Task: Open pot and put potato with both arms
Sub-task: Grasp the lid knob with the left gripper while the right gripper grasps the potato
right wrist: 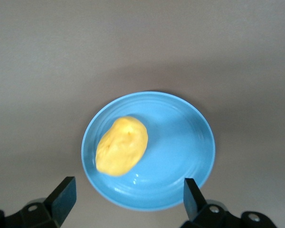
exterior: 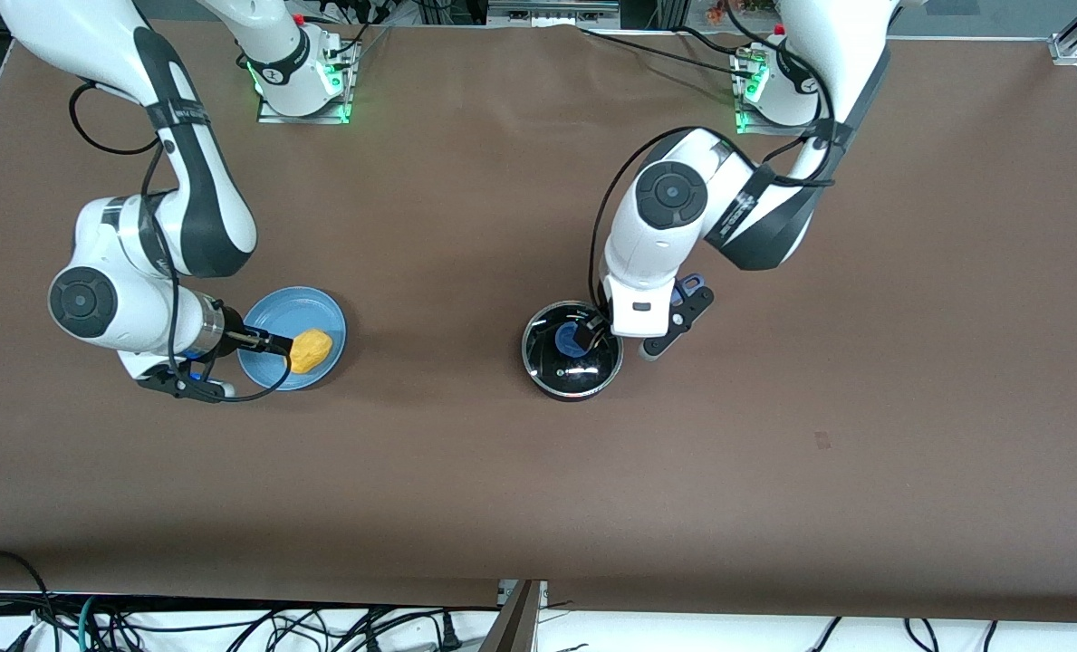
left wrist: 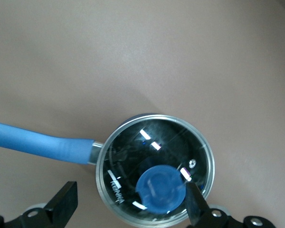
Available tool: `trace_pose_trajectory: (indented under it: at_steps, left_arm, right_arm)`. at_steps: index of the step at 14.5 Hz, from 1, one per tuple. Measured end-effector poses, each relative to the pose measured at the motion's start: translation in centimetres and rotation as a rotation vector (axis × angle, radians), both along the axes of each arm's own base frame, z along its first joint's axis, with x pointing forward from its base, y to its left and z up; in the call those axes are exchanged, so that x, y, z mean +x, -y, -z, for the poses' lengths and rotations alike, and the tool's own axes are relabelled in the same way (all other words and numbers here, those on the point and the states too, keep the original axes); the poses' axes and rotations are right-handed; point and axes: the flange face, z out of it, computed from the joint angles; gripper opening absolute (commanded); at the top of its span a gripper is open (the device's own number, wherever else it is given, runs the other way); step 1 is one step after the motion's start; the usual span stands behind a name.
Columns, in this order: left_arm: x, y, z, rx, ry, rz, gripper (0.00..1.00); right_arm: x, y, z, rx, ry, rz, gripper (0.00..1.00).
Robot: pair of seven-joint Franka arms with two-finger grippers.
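Right fingers [right wrist: 64, 194] spread above potato [right wrist: 121, 145] on plate [right wrist: 180, 142].

A flat light-blue plate [exterior: 321, 312] is seen on the brown table [exterior: 502, 471], toward the right arm's end. Concentric ridges are shown around the plate's rim [right wrist: 199, 128] in the right wrist view. Black cables [exterior: 230, 625] are seen along the white edge nearest the front camera. A small dark mark [exterior: 822, 440] is visible on the tabletop.

One pot [exterior: 572, 351] with one lid [left wrist: 154, 171], one potato [exterior: 310, 350], one plate [exterior: 275, 321], two arms [exterior: 656, 235]
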Motion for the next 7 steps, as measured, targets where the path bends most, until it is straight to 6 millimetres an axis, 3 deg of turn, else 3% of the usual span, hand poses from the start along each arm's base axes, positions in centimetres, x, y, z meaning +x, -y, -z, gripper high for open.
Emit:
trace_pose_trajectory:
  at_steps: [7]
  left_arm:
    - [1.2,2.4,3.2,0.017,0.010,-0.131,1.00]
  right_arm:
    - [-1.6,-0.3,7.1,0.054,0.025,0.122,0.99]
